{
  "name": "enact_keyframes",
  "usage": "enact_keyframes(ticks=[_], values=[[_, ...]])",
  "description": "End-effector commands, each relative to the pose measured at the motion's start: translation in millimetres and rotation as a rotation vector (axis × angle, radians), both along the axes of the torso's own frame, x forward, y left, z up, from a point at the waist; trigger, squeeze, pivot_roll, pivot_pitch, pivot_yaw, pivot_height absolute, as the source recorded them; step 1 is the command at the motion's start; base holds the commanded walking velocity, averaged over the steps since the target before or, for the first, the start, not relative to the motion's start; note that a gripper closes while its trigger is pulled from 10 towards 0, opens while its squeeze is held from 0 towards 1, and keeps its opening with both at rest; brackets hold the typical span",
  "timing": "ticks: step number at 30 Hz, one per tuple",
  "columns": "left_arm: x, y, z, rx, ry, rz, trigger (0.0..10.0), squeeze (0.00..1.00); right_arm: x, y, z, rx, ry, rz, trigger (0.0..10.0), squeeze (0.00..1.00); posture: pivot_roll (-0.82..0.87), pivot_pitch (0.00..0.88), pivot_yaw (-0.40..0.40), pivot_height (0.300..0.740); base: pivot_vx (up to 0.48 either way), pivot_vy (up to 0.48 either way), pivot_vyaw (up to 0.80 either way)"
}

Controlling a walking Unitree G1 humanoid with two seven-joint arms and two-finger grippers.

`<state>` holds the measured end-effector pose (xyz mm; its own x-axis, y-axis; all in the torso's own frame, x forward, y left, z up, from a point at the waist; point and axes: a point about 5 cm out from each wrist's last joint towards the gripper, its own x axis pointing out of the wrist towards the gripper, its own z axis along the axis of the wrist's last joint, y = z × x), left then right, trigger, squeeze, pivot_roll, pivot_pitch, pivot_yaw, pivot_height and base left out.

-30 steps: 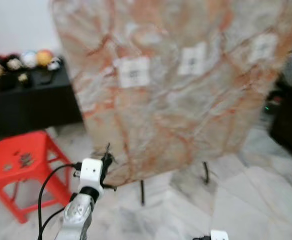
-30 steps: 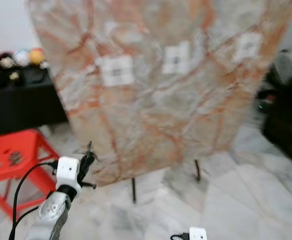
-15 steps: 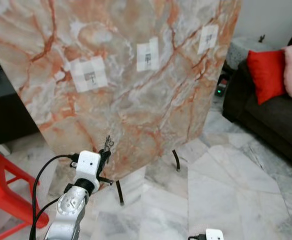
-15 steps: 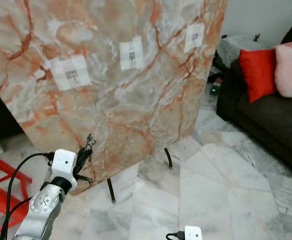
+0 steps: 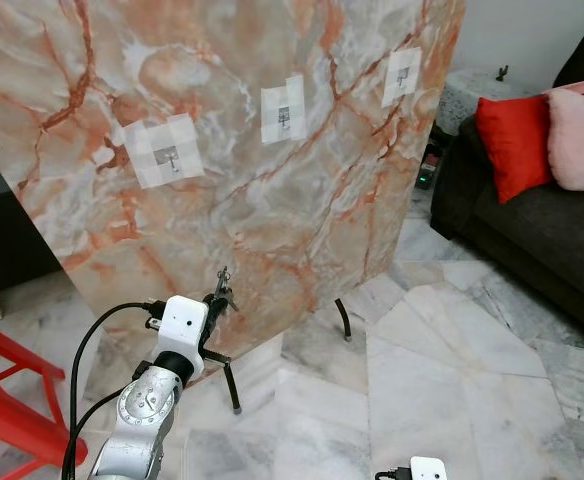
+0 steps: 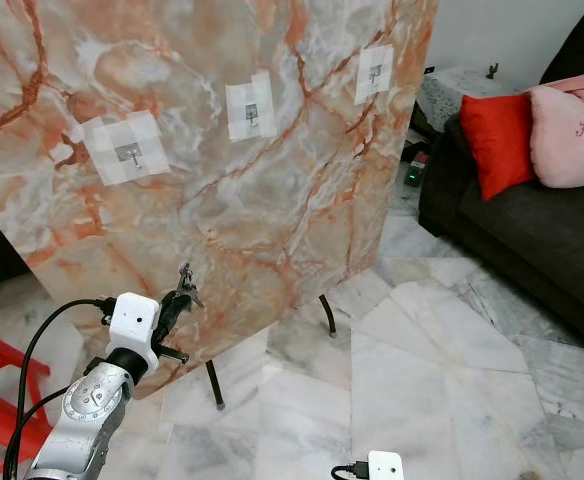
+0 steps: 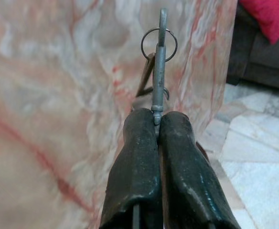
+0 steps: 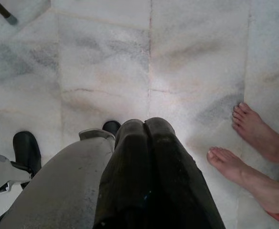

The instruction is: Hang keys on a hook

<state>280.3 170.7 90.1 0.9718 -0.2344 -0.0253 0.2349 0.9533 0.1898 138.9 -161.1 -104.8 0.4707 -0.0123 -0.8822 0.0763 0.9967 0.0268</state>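
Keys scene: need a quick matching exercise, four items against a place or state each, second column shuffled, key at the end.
Items:
1. keys
2. marble board
3. red cushion
4. right gripper

Places or states:
A. on the dark sofa, beside a pink cushion
B. pinched between the shut fingers of the left gripper
C. pointing down at the marble floor, near a person's bare feet
D. standing on thin black legs, with three taped hooks across its face

Pairs: 1-B, 2-D, 3-A, 4-C
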Motion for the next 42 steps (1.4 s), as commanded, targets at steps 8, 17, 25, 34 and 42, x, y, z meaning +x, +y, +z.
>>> enact_keyframes(ticks=[8, 17, 25, 34, 42], values=[[3.0, -4.9, 8, 0.016, -0.026, -0.021, 10.0, 0.00, 0.4, -2.5, 0, -0.008, 0.000, 0.006, 10.0, 0.00, 0.05, 0.000, -0.057, 0.740, 0.000, 0.031, -0.73], [7.0, -8.2, 16, 0.020, -0.045, -0.034, 10.0, 0.00, 0.8, -2.5, 0, -0.008, -0.005, 0.007, 10.0, 0.00, 0.05, 0.000, -0.057, 0.740, 0.000, 0.000, -0.05], [9.5, -10.8, 18, 0.033, -0.050, -0.046, 10.0, 0.00, 0.6, -2.1, 0, -0.007, -0.004, 0.006, 10.0, 0.00, 0.05, 0.000, -0.054, 0.740, 0.000, 0.317, 0.00], [9.9, -12.4, 19, 0.033, -0.054, -0.048, 10.0, 0.00, 0.4, -1.6, 0, -0.009, -0.003, 0.011, 10.0, 0.00, 0.05, 0.000, -0.051, 0.740, 0.000, 0.107, 0.00], [7.6, -20.3, 22, 0.027, -0.078, -0.084, 10.0, 0.00, 0.3, -1.5, 0, -0.009, -0.004, 0.010, 10.0, 0.00, 0.05, 0.000, -0.053, 0.740, 0.000, 0.000, 0.00]])
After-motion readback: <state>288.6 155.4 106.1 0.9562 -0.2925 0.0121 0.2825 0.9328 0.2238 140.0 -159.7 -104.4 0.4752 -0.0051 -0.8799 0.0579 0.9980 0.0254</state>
